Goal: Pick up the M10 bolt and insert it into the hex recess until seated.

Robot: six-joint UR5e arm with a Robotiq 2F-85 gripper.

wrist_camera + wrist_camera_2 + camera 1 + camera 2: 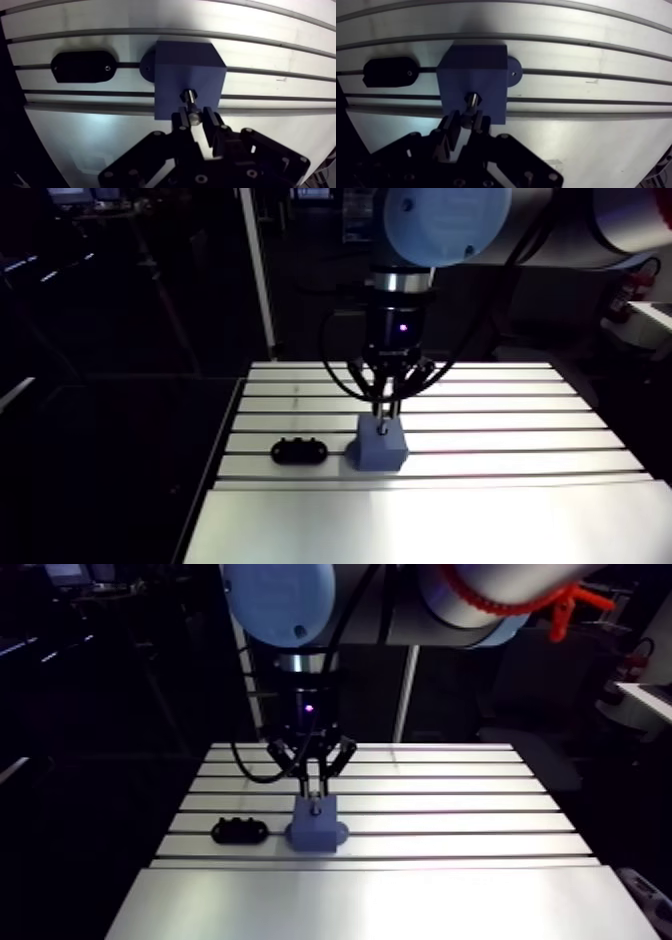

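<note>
The short, silvery metal M10 bolt [190, 104] is clamped between the two black fingers [181, 124] of the gripper [195, 120], which are closed on its bright, rounded near end. The bolt is held roughly upright over the matt blue, box-shaped block [187, 65]. Its darker far end is placed at the mouth of the small, dark hex recess [474, 97] in the block's upper face. How deep it is sunk cannot be told.

The recess is set at about the middle of that face. The block's faces are seen to be flat and smooth, with crisp edges. A flat, rounded tab [147, 65] with a small hole is seen projecting from its foot on one side.

Near that tab, but apart from it, a black, oblong, round-ended holder [82, 66] is laid flat, with a small glinting screw head in its top. Block and holder are carried by the slotted aluminium table [520, 403]. Its pale, brushed surface is crossed by straight, parallel, dark slots [280, 72], and both parts are set over the same slot. In the arm view the slotted area is bordered at the near side by a smooth, unslotted metal plate [430, 523] with a dull sheen.
</note>
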